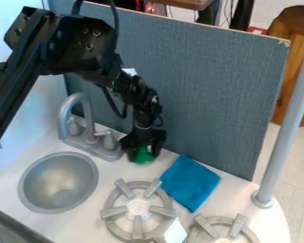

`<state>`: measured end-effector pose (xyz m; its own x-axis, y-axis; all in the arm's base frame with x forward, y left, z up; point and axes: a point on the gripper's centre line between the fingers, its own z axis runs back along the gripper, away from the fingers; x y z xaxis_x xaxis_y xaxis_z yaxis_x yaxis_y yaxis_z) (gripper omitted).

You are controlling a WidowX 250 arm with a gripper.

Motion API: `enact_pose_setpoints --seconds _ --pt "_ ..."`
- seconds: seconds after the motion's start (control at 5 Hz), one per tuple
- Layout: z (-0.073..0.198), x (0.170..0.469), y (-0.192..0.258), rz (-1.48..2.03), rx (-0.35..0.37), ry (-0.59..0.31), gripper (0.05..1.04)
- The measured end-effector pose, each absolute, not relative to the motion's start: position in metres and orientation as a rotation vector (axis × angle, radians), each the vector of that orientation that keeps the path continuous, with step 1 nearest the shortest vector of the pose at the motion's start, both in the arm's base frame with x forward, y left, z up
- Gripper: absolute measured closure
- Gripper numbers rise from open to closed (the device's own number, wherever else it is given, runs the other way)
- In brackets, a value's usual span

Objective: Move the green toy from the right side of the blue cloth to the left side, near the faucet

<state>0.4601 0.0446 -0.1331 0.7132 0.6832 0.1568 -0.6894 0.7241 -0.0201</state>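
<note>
While the gripper (pixel 142 150) is at the green thing (pixel 143 156), mid-frame, can't tell if jaws pinch it, grip unproven; cloth (pixel 190 182), lower right, unheld.

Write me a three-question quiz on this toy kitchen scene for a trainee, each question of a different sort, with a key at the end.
1. Multiple choice: What colour is the small object at the gripper?
a) yellow
b) green
c) orange

2. True or false: The blue cloth lies outside the round sink basin.

3. Fill in the blank: The grey fixture whose spout arches toward the sink basin is a ______.

Key: 1. b; 2. true; 3. faucet.
</note>
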Motion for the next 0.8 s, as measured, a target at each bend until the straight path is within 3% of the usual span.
enact_pose_setpoints --seconds 0.4,0.8 --pt "-0.076 0.471 0.034 0.702 -0.023 -0.144 0.080" --pt "-0.019 0.444 0.010 0.478 -0.024 -0.110 0.080"
